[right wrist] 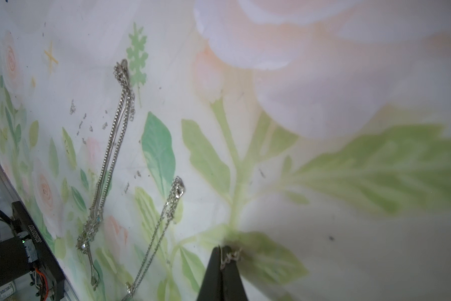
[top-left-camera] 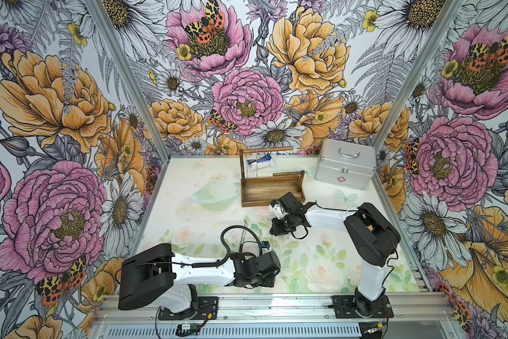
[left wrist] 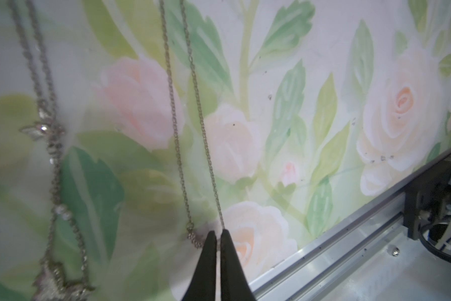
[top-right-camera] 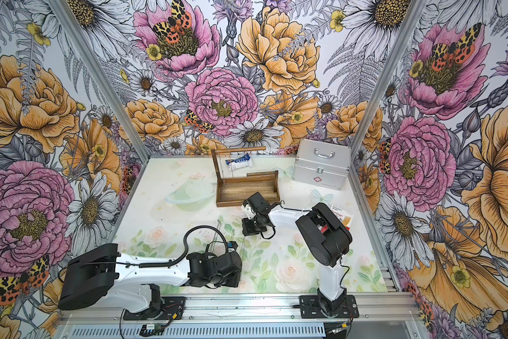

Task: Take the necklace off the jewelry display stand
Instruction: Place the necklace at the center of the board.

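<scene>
**Position.** The stand [top-left-camera: 270, 190] sits at the middle of the table's [top-left-camera: 320, 234] back edge. One fine chain [top-left-camera: 248, 168] hangs from its top rod. The necklace [left wrist: 178, 156] is off the stand: it lies as two near-parallel strands on the table's middle, toward the front edge. A pendant chain [left wrist: 40, 128] lies just beside it, not touching.

**Grippers.** The left gripper [left wrist: 218, 238] has its fingers pressed almost together, pinching the necklace at the end of its loop. The right gripper [right wrist: 223, 254] is clamped on a short clasp end [right wrist: 230, 256]. Whether that end belongs to the same necklace cannot be told.

**Handling.** Treat the necklace as very light, fully limp and slippery.
- It keeps no shape and will sag or bunch wherever it is unsupported.
- Fine links are likely to snag on the pendant chain, so keep the strands apart.
- The clasp is probably the weakest point. Avoid sharp tugs.

**Where to grip.** Pinch a single strand squarely between the fingertips, near the clasp. For the hanging chain, a hold just below the rod should work, then slide it toward the rod's free end.
</scene>
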Controlling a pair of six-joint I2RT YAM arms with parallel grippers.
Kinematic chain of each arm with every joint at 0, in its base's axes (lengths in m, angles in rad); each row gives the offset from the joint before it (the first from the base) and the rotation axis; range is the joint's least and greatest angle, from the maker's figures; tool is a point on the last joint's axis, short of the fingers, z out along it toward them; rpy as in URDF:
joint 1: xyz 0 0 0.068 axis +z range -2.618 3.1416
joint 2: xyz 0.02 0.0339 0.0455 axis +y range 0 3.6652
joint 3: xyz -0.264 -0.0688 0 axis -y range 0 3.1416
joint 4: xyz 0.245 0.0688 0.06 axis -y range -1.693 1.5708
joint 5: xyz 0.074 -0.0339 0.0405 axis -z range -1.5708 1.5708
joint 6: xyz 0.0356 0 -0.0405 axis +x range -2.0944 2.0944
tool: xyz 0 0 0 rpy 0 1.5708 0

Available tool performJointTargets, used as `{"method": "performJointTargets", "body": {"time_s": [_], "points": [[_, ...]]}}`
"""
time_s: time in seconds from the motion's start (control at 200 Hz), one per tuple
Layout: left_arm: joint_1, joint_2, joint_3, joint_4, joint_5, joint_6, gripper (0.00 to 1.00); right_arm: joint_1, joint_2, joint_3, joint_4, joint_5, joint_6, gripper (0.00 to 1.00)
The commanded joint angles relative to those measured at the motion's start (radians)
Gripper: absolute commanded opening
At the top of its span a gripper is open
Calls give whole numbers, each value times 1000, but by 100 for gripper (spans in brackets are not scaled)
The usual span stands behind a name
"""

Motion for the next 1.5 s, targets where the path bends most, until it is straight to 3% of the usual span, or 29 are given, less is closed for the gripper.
{"method": "performJointTargets", "body": {"time_s": [0.0, 0.435, 1.411, 1.496], "points": [[8, -3, 27, -9, -28, 22, 11, -4, 21, 25, 23, -15, 2, 7], [-4, -32, 20, -9, -49, 19, 19, -2, 6, 17, 27, -10, 3, 21], [-5, -42, -4, -7, -59, 1, 19, -3, -62, 14, -40, 10, 37, 37], [-3, -43, -6, -8, -59, -1, 19, -2, -42, 39, -81, 32, 33, 44]]}}
